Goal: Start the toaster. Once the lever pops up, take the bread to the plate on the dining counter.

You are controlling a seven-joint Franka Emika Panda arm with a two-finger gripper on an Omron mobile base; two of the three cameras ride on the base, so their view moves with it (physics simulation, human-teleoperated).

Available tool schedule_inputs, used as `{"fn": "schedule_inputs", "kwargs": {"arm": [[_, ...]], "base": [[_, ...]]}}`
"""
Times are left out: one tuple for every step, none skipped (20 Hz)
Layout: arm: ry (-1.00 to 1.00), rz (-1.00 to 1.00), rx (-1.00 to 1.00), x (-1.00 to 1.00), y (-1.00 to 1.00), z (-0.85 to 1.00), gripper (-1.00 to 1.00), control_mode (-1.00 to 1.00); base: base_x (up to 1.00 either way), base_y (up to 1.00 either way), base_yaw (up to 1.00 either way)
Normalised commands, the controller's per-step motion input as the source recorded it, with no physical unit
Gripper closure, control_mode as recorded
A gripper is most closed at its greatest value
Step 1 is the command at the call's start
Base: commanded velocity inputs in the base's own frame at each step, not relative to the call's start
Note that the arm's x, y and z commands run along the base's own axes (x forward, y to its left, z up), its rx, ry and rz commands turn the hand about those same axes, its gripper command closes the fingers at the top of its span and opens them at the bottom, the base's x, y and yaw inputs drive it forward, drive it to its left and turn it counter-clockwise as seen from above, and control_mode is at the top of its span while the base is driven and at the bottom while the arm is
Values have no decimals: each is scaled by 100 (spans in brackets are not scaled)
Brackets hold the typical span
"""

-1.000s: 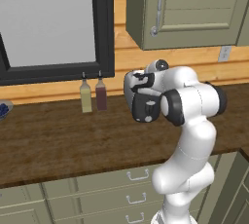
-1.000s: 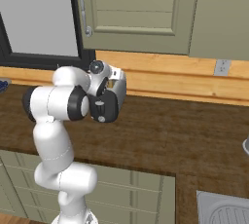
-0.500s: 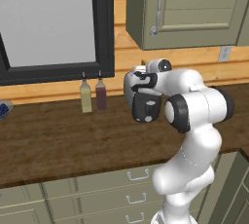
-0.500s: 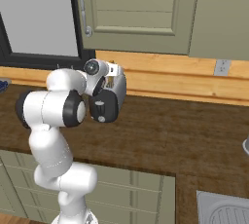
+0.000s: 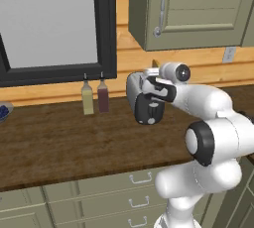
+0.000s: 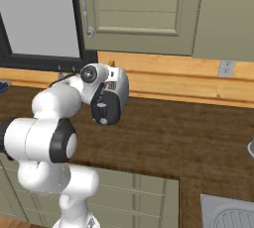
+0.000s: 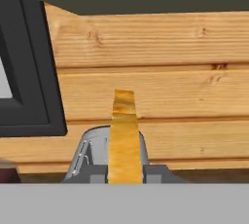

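Fingers (image 7: 99, 173) stand apart at either side of the bread (image 7: 123, 135), though actual contact cannot be told. It stands upright (edge-on in the hand view) in the toaster (image 7: 92, 157), at 12 o'clock from them. No readable writing anywhere.

Arm folded at the elbow, forearm raised, wrist bent so the hand points toward the back wall. Gripper (image 5: 155, 76) sits at wrist height; fingers stand apart.
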Motion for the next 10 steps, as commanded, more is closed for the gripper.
{"fn": "schedule_inputs", "kwargs": {"arm": [[16, 0, 0, -98, -14, 54, 100, -100], [29, 0, -3, -99, -1, 45, 100, -100], [27, 0, -3, -100, 0, 6, 100, -100], [23, 0, -3, -100, 0, 0, 100, -100], [23, 0, -4, -100, 0, 0, 100, -100], [21, 0, -4, -100, 0, 6, 100, -100], [19, 0, -4, -91, 0, 18, 100, -100], [17, 0, -4, -88, 0, 19, 100, -100], [13, 0, -3, -85, 0, 20, 100, -100], [11, 0, -3, -75, 0, 24, 100, -100]], "base": [[0, 0, 0], [0, 0, 0], [0, 0, 0], [0, 0, 0], [0, 0, 0], [0, 0, 0], [0, 0, 0], [0, 0, 0], [0, 0, 0], [0, 0, 0]]}}
